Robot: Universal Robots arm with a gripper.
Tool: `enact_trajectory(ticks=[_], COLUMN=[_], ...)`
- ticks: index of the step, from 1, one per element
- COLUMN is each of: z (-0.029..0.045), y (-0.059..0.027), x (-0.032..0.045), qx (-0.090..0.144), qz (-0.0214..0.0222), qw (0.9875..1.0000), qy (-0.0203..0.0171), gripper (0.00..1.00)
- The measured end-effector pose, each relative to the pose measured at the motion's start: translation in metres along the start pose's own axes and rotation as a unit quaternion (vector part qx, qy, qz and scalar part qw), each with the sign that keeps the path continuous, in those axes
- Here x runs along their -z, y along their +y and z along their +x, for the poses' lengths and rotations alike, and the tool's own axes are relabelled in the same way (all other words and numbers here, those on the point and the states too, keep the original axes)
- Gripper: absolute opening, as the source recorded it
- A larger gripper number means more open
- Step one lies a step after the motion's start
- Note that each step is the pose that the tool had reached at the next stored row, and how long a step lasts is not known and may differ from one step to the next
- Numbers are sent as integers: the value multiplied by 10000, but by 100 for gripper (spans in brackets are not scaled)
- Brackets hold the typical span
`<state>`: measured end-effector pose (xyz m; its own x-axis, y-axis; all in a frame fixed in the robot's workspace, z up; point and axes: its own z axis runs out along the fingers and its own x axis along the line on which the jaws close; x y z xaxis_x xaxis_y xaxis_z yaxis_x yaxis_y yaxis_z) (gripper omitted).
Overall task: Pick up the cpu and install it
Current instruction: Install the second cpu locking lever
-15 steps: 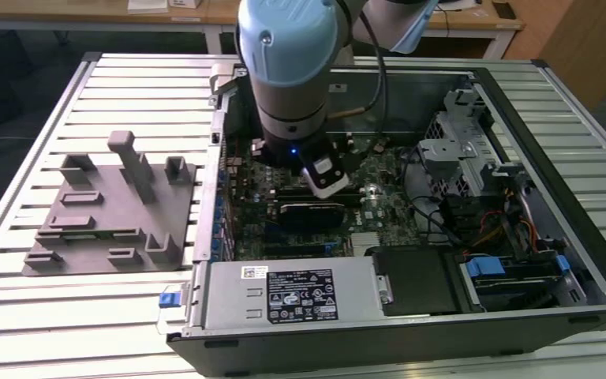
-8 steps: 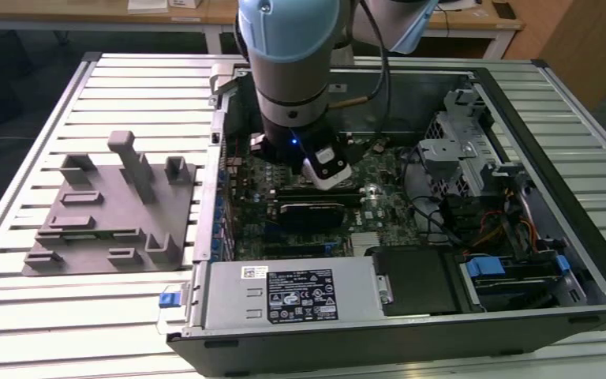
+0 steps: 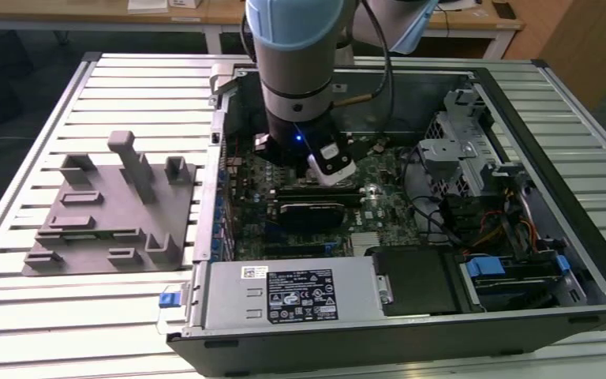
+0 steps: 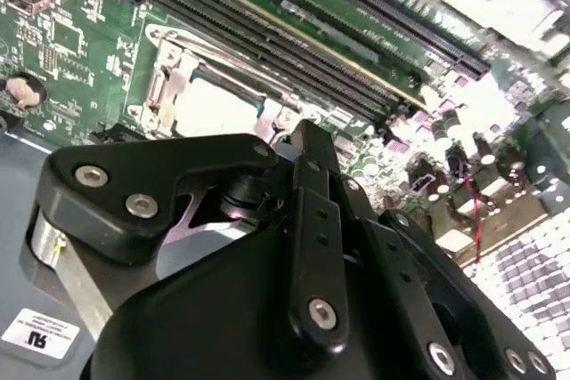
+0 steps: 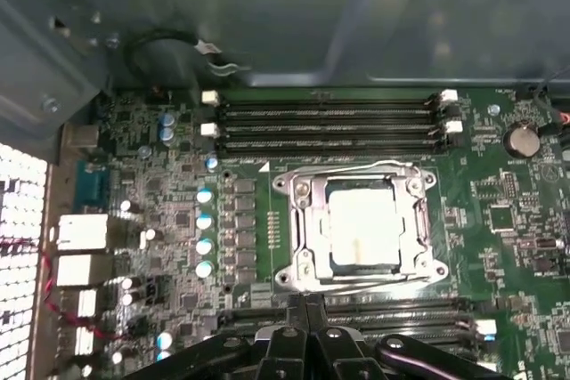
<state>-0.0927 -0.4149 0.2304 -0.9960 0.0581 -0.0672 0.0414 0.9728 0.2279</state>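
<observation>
Silver-grey and pale, the cpu (image 5: 361, 229) lies flat inside the square metal frame of the socket (image 5: 298, 220) on the green motherboard (image 5: 499, 220). You can also see it in the second wrist view, where the cpu (image 4: 214, 109) shows as a bright square just beyond the black fingertips. Its top is washed out by glare. A slightly darker band runs along one edge, and the frame rings it on all sides.

Your gripper (image 5: 305, 302) hangs above the board beside the socket, close to the frame's nearer edge and not touching the chip. Its two dark fingers (image 5: 294, 309) are pressed together with nothing between them. In the second wrist view the gripper (image 4: 303, 135) ends short of the socket (image 4: 165, 68), with rows of dark memory slots (image 4: 294, 37) beyond it.

In the exterior view the gripper (image 3: 330, 170) reaches down into the open computer case (image 3: 555, 95), over the middle of the board. The case lies on a slatted metal table (image 3: 29, 158). A grey moulded fixture (image 3: 103, 213) sits right beside it, on the exterior view's left.
</observation>
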Motion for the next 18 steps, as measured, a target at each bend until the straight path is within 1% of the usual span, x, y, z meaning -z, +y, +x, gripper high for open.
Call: enact_trajectory(ticks=[3, 7, 12, 14, 16, 18], z=[-24, -63, -179, -221, -258, -290], y=[60, 133, 180, 194, 213, 245], x=[-16, -37, -63, -76, -92, -112], qx=[0, 4, 6, 7, 7, 4], qz=[28, 82, 118, 145, 192, 214], qw=[10000, 10000, 9999, 9999, 9998, 9998], qy=[-2, -3, -1, 5, 16, 37], gripper=[11, 11, 11, 11, 11, 11])
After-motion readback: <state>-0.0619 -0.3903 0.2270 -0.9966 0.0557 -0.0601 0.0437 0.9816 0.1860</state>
